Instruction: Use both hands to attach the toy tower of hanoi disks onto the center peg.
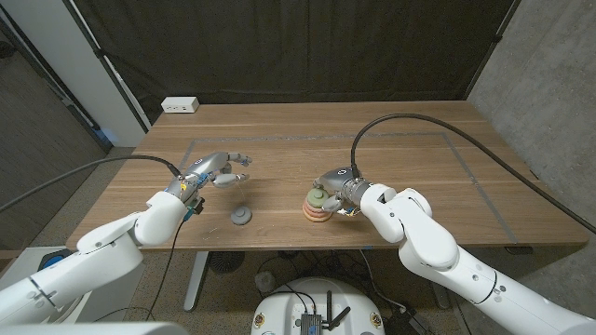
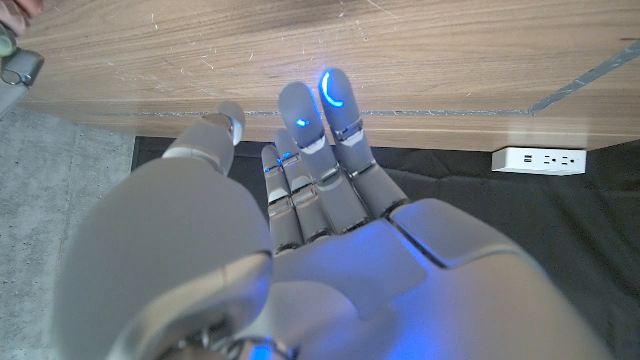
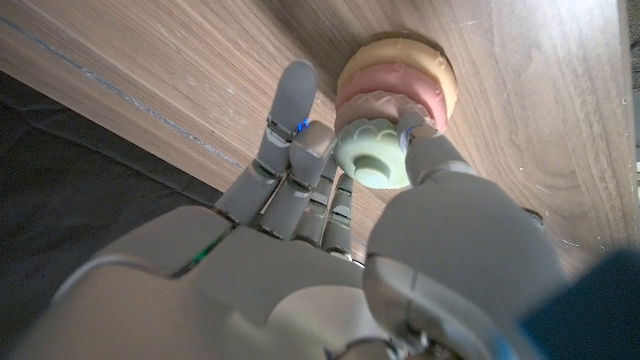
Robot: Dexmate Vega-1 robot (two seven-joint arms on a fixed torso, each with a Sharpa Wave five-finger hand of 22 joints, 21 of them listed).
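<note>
Item: pale green scalloped disk (image 3: 372, 155), smooth plastic, which my right hand (image 1: 340, 187) releases atop the pink-and-tan stack (image 1: 317, 210) near the wooden counter (image 1: 400, 154) front, best left level and centred, I judge; grey disk (image 1: 241, 217) lies beside my released left hand (image 1: 212, 171).

You're working at a brown wood-grain worktop (image 1: 391, 140) marked with a thin grey taped rectangle (image 1: 470, 158). Behind it hangs a black curtain (image 1: 298, 46); a rough grey concrete wall (image 1: 549, 84) stands to one side. A white power strip (image 1: 180, 105) sits on the far corner, over grey floor (image 1: 56, 205).
</note>
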